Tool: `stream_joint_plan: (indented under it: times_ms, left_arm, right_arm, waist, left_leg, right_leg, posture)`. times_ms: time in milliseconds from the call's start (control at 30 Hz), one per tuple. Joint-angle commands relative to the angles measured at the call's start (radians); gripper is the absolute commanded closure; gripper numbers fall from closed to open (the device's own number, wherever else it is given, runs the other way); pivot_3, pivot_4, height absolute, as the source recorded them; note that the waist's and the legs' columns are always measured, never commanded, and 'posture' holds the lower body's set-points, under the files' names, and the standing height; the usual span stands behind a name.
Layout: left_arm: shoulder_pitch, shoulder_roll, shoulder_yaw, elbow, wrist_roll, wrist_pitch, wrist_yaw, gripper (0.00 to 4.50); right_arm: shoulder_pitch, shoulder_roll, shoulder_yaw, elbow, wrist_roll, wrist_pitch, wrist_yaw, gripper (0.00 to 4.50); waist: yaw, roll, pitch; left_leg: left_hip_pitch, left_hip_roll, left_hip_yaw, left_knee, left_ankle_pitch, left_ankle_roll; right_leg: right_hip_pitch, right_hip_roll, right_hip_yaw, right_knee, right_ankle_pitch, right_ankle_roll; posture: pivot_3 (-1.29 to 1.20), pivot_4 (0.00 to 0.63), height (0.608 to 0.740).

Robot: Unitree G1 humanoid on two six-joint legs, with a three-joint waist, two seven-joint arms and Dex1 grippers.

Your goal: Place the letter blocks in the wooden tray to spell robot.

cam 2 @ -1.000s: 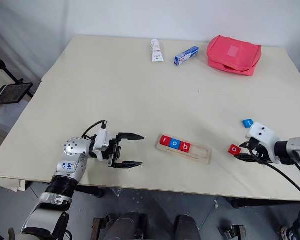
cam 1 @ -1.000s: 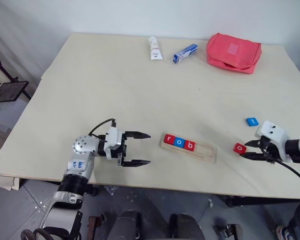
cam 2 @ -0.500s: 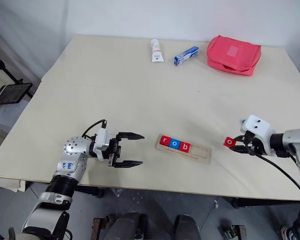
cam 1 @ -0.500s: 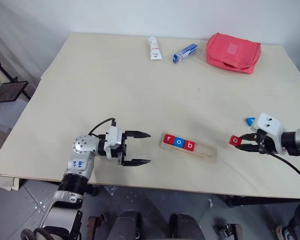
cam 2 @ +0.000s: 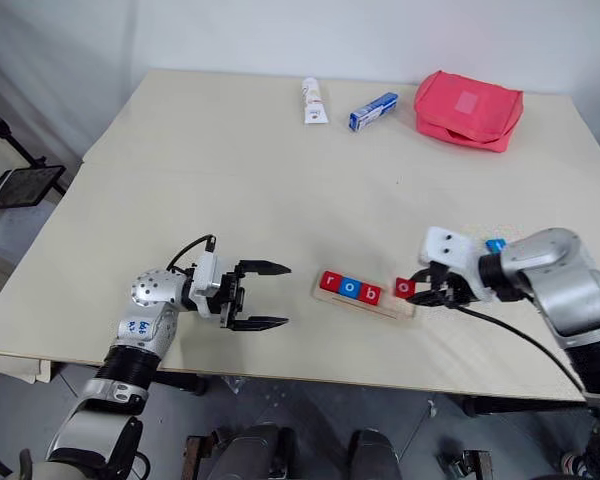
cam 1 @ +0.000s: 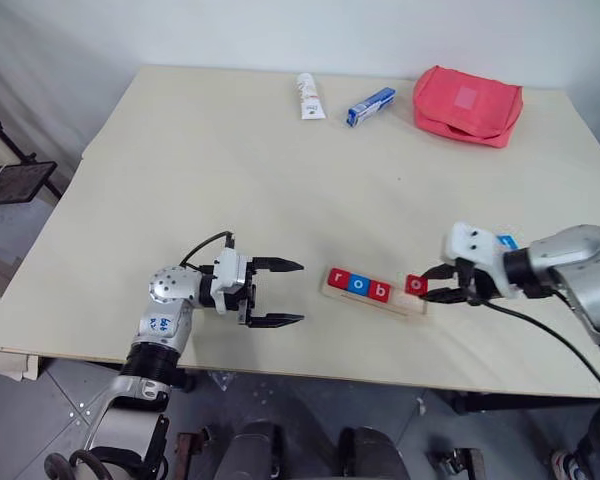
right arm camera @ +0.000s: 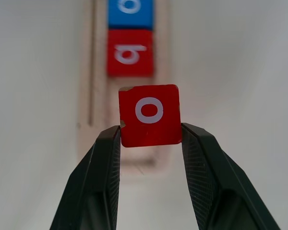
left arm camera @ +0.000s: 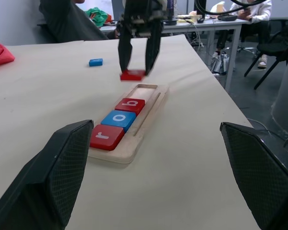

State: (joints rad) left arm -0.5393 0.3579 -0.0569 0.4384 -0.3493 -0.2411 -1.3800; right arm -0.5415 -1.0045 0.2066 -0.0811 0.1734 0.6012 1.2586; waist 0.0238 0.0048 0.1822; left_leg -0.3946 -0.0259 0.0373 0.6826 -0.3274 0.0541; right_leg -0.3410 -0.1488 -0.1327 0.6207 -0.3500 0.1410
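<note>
Left gripper sits at the near edge, jaws wide and empty, aimed level at the tray from its r end. Tray is a pale wood strip with a shallow groove; r (red), o (blue), b (red) are seated flat, touching, in order from the left end. Right gripper is pinching the red o by two opposite edges, jaws narrow on it, held just above the tray's empty right part, close past the b. So three of five are placed, the fourth is over its slot but not down yet, my read. Blue t lies loose on the table beyond, partly hidden behind the right wrist in the head views; that goes last. Blocks are flat rounded squares, matte, white lowercase letters. Tabletop is smooth beige. Far edge: white tube, blue-white box, soft red pouch, all well apart from the tray.
</note>
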Motion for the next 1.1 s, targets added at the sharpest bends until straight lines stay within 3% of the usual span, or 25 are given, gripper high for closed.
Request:
stream_joint_plan:
  times_ms: [33,567,1100]
  left_arm:
    - [0.003,0.001,0.007,-0.030,-0.010,-0.011,0.007,0.00]
    - [0.028,0.003,0.006,-0.064,-0.014,-0.004,0.026,0.00]
    - [0.034,0.010,0.006,-0.071,-0.017,-0.002,0.027,0.00]
  right_arm:
    - [-0.027,0.002,0.000,-0.033,-0.013,0.020,-0.014,3.05]
    - [-0.024,0.037,0.059,-0.047,-0.030,0.021,-0.022,3.05]
    - [0.016,-0.004,0.002,-0.101,0.007,0.045,-0.008,3.05]
  waist:
    - [0.001,0.000,0.000]
    - [-0.001,0.000,0.000]
    - [-0.001,0.000,0.000]
  left_leg:
    - [0.000,0.000,0.000,0.000,0.000,0.000]
    - [-0.001,0.000,-0.001,0.000,0.000,0.000]
    - [-0.001,0.000,-0.001,0.000,0.000,0.000]
  right_leg:
    - [0.000,0.000,0.000,0.000,0.000,0.000]
    - [-0.001,0.000,0.000,0.001,0.000,0.000]
    - [-0.001,0.000,0.000,0.001,0.000,0.000]
  posture:
    - [0.00,0.150,0.740]
    - [0.00,0.150,0.740]
    - [0.00,0.150,0.740]
